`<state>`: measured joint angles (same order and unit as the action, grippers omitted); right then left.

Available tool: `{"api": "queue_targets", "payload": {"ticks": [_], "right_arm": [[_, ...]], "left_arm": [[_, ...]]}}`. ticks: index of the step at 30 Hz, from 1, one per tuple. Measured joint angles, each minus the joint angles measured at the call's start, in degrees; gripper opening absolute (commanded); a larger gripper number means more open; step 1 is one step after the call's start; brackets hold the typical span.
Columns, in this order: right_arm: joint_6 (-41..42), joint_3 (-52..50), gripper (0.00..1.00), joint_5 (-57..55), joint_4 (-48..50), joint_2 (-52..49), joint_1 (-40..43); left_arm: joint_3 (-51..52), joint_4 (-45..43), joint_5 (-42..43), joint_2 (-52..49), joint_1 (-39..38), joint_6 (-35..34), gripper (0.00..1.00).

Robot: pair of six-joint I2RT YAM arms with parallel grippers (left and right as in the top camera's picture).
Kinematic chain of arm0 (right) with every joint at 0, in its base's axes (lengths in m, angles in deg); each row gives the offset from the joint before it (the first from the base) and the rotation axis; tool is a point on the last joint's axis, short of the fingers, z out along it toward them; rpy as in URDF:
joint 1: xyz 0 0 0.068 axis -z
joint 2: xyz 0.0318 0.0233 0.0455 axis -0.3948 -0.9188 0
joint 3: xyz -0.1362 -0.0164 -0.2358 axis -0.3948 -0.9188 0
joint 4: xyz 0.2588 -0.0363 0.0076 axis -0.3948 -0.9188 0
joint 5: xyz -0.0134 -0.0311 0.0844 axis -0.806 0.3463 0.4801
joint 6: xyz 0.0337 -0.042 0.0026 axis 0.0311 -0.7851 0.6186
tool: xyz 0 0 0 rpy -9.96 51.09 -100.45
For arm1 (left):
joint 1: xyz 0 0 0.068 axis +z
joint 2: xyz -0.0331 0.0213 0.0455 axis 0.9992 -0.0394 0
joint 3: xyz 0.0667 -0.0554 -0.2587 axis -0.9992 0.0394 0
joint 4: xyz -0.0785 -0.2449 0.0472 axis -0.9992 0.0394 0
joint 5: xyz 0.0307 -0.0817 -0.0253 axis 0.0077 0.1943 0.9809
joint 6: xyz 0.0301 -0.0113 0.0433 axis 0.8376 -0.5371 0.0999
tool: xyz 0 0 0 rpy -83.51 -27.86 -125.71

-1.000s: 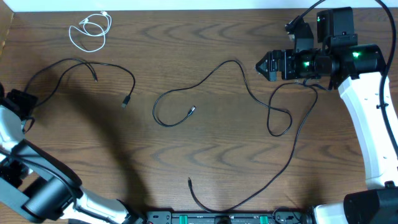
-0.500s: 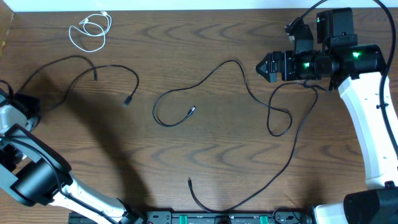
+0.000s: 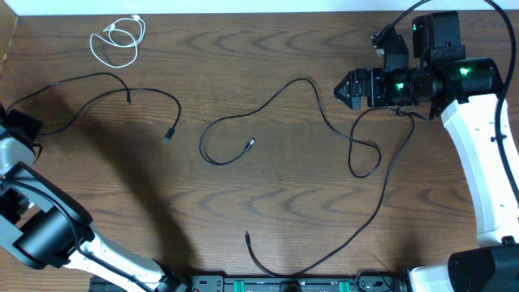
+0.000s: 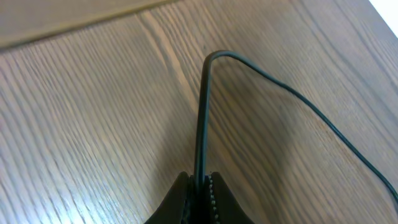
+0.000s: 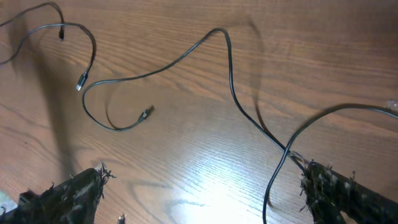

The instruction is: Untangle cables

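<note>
At the table's far left edge my left gripper [image 3: 23, 128] is shut on a thin black cable [image 3: 105, 75]; in the left wrist view the cord [image 4: 203, 118] rises straight out of the closed jaws [image 4: 200, 184] and bends off to the right. That cable's plug [image 3: 169, 135] lies further right. A second black cable [image 3: 276, 96] loops across the middle. A third [image 3: 381, 203] runs from the front edge up toward my right gripper [image 3: 340, 88], which hangs open above the wood. In the right wrist view, cables cross [image 5: 285, 152] beside its right finger [image 5: 329, 186].
A short white cable [image 3: 117, 39] lies coiled at the back left, apart from the black ones. A loose plug end [image 3: 247, 235] rests near the front edge. The table's left rim [image 3: 6, 49] is close to my left arm.
My left gripper has shut on the black cable and moved left and slightly back, dragging the cable's left part toward the table edge. The right arm has not moved.
</note>
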<state>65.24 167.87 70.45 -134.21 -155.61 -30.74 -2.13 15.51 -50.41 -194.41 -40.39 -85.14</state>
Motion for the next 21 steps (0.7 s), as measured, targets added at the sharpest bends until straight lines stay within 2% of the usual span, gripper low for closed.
{"api": "queue_targets", "payload": {"ticks": [1, 2, 3, 4, 9, 17, 21], "right_arm": [[-0.02, 0.00, 0.99, 0.00, -0.20, 0.00, 0.00], [-0.02, 0.00, 0.99, 0.00, -0.37, 0.00, 0.00], [-0.02, 0.00, 0.99, 0.00, -0.50, 0.00, 0.00], [-0.02, 0.00, 0.99, 0.00, -0.59, 0.00, 0.00], [-0.02, 0.00, 0.99, 0.00, -0.55, 0.00, 0.00], [-0.02, 0.00, 0.99, -0.02, -0.57, 0.00, 0.00], [-0.02, 0.00, 0.99, -0.04, 0.55, 0.00, 0.00]], "left_arm": [[0.00, -0.42, -0.02, 0.00, 0.26, 0.68, 0.31], [0.00, -0.79, -0.02, 0.00, 0.55, 1.73, 0.65], [0.00, -1.07, -0.02, 0.00, 0.79, 2.08, 0.88], [0.00, -1.09, -0.02, 0.00, 1.01, 2.80, 0.96], [0.00, 0.31, -0.09, 0.00, 1.44, 6.14, 0.98], [0.11, 2.38, 0.72, 3.76, 1.31, 7.21, 0.98], [0.13, 3.65, 8.83, 12.72, 1.29, 3.72, 0.98]]}}
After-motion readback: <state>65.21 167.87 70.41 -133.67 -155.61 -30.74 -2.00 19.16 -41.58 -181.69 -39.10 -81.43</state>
